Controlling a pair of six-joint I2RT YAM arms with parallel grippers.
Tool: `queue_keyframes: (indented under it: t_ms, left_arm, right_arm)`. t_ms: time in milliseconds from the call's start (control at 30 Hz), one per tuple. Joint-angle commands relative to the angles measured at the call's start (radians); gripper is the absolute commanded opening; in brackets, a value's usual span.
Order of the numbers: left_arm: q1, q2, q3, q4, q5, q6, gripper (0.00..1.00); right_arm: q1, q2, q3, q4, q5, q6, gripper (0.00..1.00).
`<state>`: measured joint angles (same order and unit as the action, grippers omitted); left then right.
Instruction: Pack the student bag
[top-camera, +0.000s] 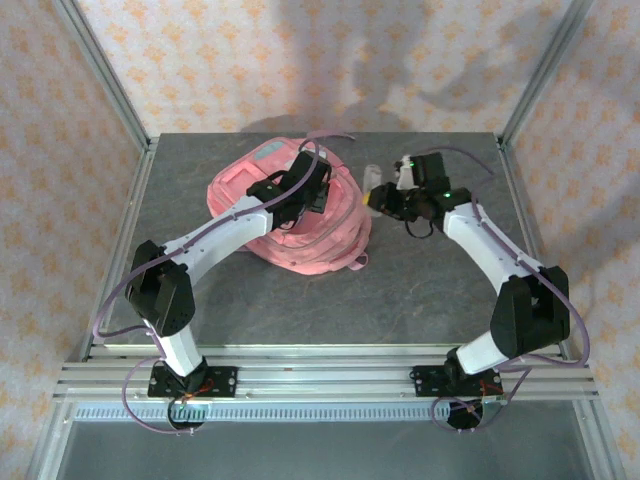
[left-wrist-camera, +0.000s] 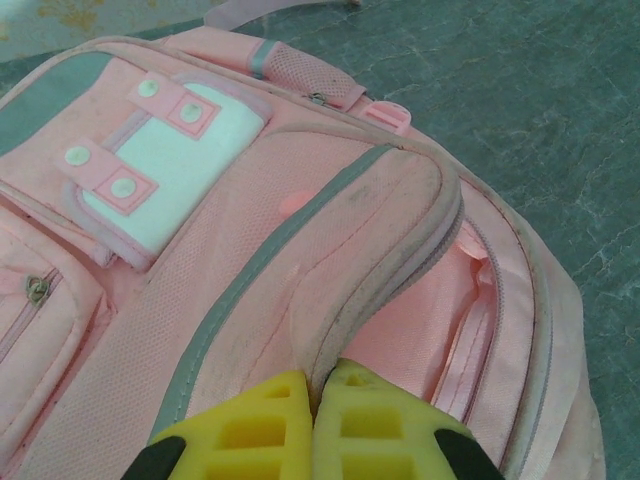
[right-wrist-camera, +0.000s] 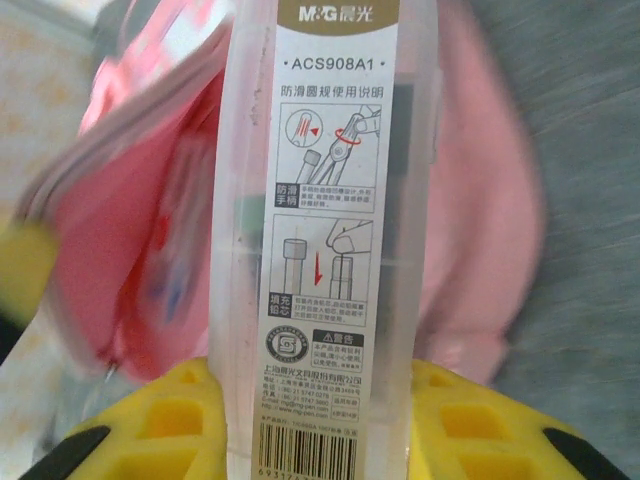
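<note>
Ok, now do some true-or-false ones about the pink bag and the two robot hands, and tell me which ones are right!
1. The left gripper is pinching an edge of the student bag. True.
2. The right gripper is empty. False: it holds a clear plastic case with a printed label.
3. The student bag is blue all over. False: it is pink, with a grey stripe and a pale patch.
4. The student bag lies on the grey table. True.
5. The clear plastic case is already inside the student bag. False: it is in the right gripper, beside the bag.
</note>
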<state>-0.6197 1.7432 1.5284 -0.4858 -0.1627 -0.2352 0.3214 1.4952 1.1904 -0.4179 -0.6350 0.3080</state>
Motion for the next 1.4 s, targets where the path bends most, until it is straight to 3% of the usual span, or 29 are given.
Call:
queue_keyframes:
  t_ms: [0, 233, 433, 600, 733, 867, 933, 1067, 1367]
  left_arm:
    - [0.015, -0.039, 0.038, 0.032, -0.015, -0.006, 0.0]
    - [0.021, -0.048, 0.047, 0.026, -0.014, -0.007, 0.0]
    - [0.02, -0.053, 0.059, 0.023, -0.002, -0.016, 0.0]
    - [0.021, -0.057, 0.056, 0.023, 0.014, -0.029, 0.0]
    - [0.021, -0.062, 0.048, 0.026, 0.017, -0.035, 0.0]
    - [0.021, -0.063, 0.041, 0.026, 0.025, -0.034, 0.0]
    - [0.021, -0.065, 0.038, 0.027, 0.025, -0.035, 0.0]
    - [0.021, -0.071, 0.023, 0.044, 0.028, -0.036, 0.0]
    - [0.021, -0.071, 0.006, 0.052, 0.041, -0.047, 0.0]
  right_arm:
    - [0.065, -0.032, -0.026, 0.015, -0.078, -0.064, 0.29]
    - [0.173, 0.024, -0.013, 0.054, -0.099, -0.073, 0.29]
    - [0.183, 0.141, 0.078, 0.073, -0.081, -0.031, 0.3]
    - [0.182, 0.23, 0.155, 0.147, -0.028, 0.074, 0.4]
    - [0.18, 0.281, 0.163, 0.247, -0.031, 0.183, 0.61]
    - [0.182, 0.309, 0.14, 0.309, -0.076, 0.235, 0.62]
    - [0.181, 0.307, 0.119, 0.33, -0.08, 0.25, 0.6]
    - [0.183, 0.316, 0.087, 0.368, -0.092, 0.278, 0.41]
    - [0.207, 0.387, 0.08, 0.453, -0.123, 0.342, 0.23]
